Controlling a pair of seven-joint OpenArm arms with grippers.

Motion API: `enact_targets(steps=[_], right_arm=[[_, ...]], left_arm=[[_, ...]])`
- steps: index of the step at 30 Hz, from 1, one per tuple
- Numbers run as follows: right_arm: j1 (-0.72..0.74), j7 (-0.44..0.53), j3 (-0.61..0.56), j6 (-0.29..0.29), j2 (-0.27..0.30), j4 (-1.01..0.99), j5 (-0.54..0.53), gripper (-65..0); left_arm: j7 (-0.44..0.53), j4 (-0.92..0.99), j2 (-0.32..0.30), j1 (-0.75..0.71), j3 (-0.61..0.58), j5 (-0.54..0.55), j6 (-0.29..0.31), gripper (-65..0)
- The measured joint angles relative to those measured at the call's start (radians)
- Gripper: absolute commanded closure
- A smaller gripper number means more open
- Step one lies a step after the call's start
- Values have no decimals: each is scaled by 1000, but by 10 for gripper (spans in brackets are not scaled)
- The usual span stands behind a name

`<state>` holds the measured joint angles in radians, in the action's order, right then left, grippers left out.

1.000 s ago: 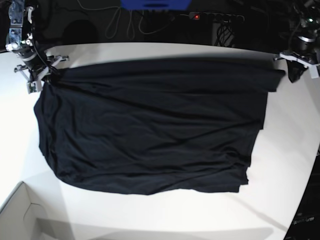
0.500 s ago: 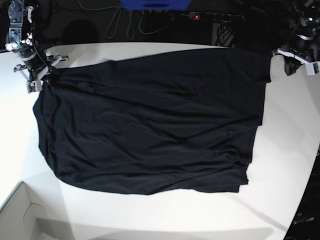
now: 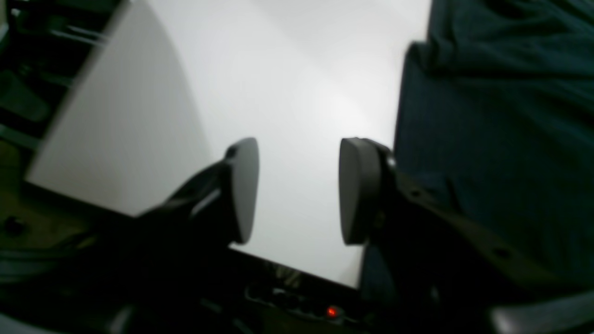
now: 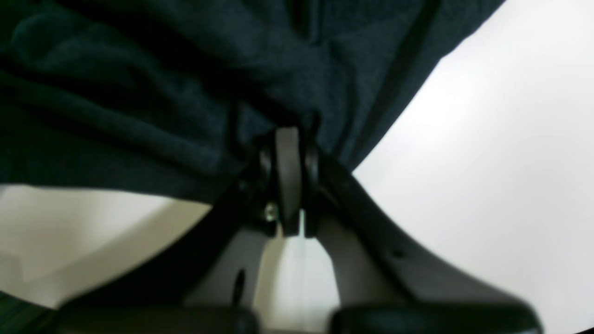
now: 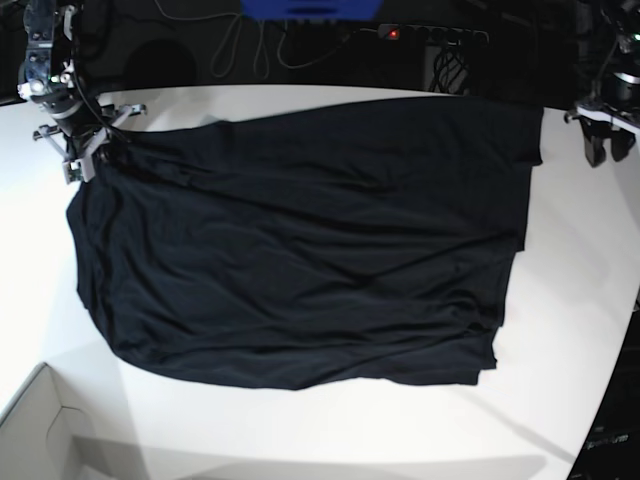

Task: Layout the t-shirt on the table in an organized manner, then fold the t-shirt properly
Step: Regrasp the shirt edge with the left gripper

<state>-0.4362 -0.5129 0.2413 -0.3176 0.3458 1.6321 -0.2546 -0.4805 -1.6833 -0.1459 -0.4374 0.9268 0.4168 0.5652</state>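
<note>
Readable text: none in any view.
t-shirt [image 5: 300, 250]: plain black, no print, tag or logo legible.
table [image 5: 560, 300]: bare white surface, no markings.
Cardboard box corner [image 5: 40, 430], 7 o'clock in base view: no lettering visible.
Blue object [image 5: 310, 8], 12 o'clock at top edge of base view: no legible label.
Power strip [image 5: 430, 35], 1 o'clock in base view: red light lit, no characters readable.
Wrist views: blurred, nothing legible.
</note>
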Motion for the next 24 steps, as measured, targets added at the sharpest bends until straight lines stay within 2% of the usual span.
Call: enact_targets(steps=[3,8,12,19,24], right_arm=[[-2,0,0,0,2,0,0,-1],[-2,0,0,0,5,0,1,-107],[-2,0,7,0,5,3,0,-137],[-5,0,169,0,-73,130,7,-148],[-5,-3,168,0,-72,140,4,-227]], left_arm=[[3,-7,-1,35,21,1,0,-280],[1,-7,1,52,19,3,0,-281],[4,-7,50,47,18,3,0,-282],[5,-13,147,-13,-3,3,-8,-412],[3,10,160,-55,-103,4,-3,-434]])
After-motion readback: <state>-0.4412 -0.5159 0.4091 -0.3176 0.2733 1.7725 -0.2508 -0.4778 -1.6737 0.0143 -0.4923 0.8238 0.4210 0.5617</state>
